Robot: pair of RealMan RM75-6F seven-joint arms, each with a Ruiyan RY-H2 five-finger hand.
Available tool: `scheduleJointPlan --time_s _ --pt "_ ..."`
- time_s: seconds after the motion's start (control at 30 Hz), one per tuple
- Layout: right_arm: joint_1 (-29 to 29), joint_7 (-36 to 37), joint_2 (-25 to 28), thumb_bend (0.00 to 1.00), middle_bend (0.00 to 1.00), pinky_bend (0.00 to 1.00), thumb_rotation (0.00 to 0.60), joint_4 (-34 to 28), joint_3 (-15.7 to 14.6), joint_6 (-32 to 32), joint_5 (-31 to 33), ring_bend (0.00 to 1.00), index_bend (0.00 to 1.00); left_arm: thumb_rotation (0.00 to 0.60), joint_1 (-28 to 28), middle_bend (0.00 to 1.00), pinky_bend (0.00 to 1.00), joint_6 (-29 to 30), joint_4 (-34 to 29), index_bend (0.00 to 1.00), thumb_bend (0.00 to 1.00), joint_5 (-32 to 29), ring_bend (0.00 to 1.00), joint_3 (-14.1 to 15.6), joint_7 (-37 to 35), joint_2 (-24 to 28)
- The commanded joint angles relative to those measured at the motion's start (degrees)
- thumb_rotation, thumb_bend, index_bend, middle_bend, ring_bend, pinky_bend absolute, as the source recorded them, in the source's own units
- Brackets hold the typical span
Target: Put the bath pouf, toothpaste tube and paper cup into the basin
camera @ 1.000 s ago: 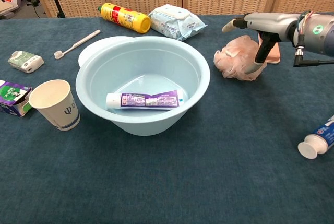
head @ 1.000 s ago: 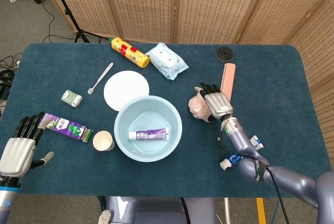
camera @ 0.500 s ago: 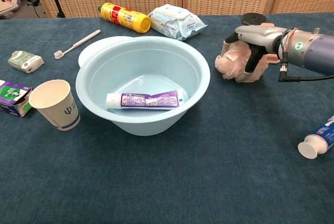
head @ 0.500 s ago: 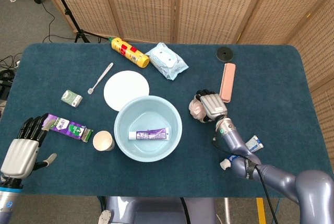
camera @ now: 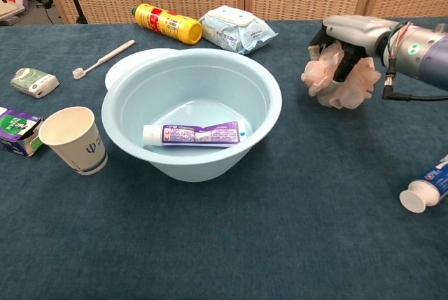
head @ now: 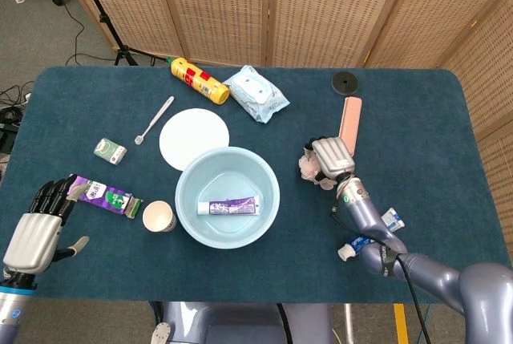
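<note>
My right hand (head: pixel 331 157) (camera: pixel 348 36) grips the pale pink bath pouf (camera: pixel 341 80) (head: pixel 309 169) and holds it on the table, right of the light blue basin (head: pixel 227 197) (camera: pixel 126 129). A purple toothpaste tube (head: pixel 230 207) (camera: pixel 194 133) lies inside the basin. The white paper cup (head: pixel 159 216) (camera: pixel 74 140) stands upright just left of the basin. My left hand (head: pixel 38 228) hovers open at the table's near left, holding nothing.
A white round lid (head: pixel 193 138) touches the basin's far side. A purple carton (head: pixel 103 195), small green box (head: pixel 110 151), toothbrush (head: pixel 154 119), yellow bottle (head: pixel 199 80), wipes pack (head: pixel 256 93), pink case (head: pixel 349 124), black disc (head: pixel 345 82) and a second toothpaste tube (camera: pixel 427 189) lie around.
My right hand closed over the pouf. The left hand drifted slightly.
</note>
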Motion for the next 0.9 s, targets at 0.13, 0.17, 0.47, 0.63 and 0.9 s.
scheduleJointPlan --time_s 0.13,0.17,0.47,0.63,0.9 --pt "-0.2 -5.6 6.7 0.10 0.46 0.47 0.600 -10.6 3.3 4.3 1.9 0.43 0.62 0.600 -0.1 0.00 0.00 -0.3 0.0 0.00 0.18 0.0 0.00 0.1 -0.8 0.3" --pt "-0.3 -7.2 7.9 0.10 0.46 0.47 0.600 -13.3 3.8 5.3 2.5 0.43 0.62 0.600 -0.2 0.00 0.00 -0.4 0.0 0.00 0.18 0.1 0.00 0.2 -1.1 0.4" --pt "0.7 -20.8 13.7 0.10 0.46 0.47 0.600 -32.7 6.0 12.6 6.9 0.43 0.62 0.600 -0.1 0.00 0.00 0.2 -0.3 0.00 0.18 2.5 0.00 1.2 -3.8 1.5" --pt "2.3 -27.7 12.8 0.10 0.45 0.47 0.600 -43.7 6.0 17.3 7.4 0.43 0.62 0.600 0.0 0.00 0.00 0.3 -0.4 0.00 0.18 2.7 0.00 1.3 -4.4 1.9" --pt "7.1 -34.4 6.1 0.10 0.45 0.47 0.600 -48.7 6.1 20.4 11.0 0.43 0.62 0.600 0.2 0.00 0.00 0.7 -0.6 0.00 0.18 3.0 0.00 1.4 -4.7 2.3"
